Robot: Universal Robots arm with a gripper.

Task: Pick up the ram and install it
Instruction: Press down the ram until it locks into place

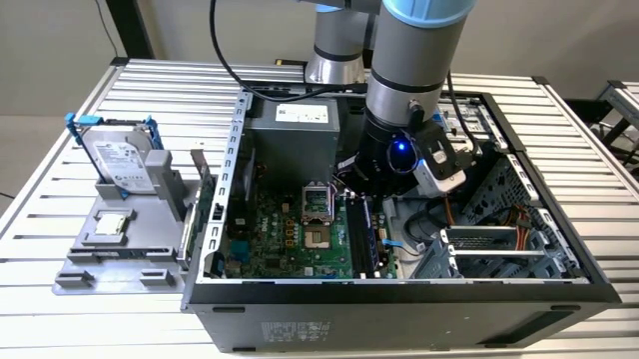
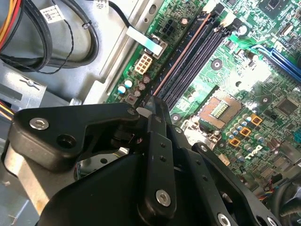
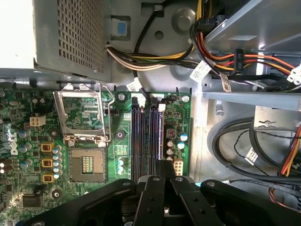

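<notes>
I've got the gripper down inside the PC case, fingers pinched almost together on the far end of the ram. The ram is edge-on along the outermost memory slot, next to the board edge. I can't tell if it's seated. CPU socket is beside the slots. Hard drive is outside the case, at the exterior view's left.

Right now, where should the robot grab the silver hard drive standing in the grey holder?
By its upper half, coming straight down from above. The hard drive stands upright with its lower end sunk in the grey holder, so only the top is free. Pinching the blue rails on its two narrow edges looks safest.
</notes>
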